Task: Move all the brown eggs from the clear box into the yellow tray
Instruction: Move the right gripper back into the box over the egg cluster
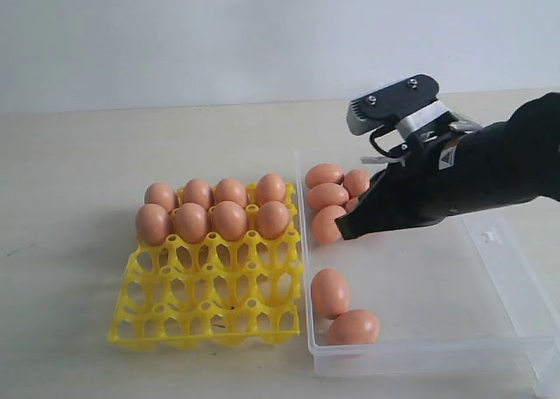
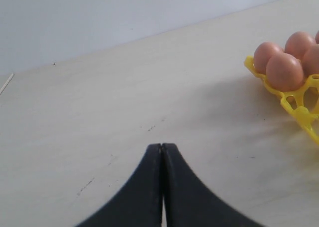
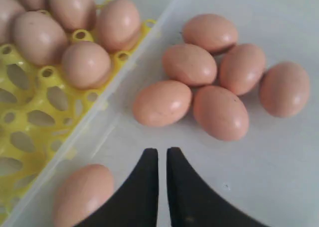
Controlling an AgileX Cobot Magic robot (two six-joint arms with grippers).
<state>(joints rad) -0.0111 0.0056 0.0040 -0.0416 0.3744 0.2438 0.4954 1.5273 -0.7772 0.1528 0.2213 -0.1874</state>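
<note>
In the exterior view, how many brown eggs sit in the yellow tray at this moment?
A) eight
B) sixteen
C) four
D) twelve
A: two rows of four brown eggs fill the cups at the back of the yellow tray, and the rows of cups in front of them hold nothing.

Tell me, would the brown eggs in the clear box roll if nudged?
Likely yes: the brown eggs are smooth ovals lying loose in the flat-floored clear box. Their rounded shells may slip from a pinch. The clustered ones touch, so pushing one probably shifts neighbours.
</note>
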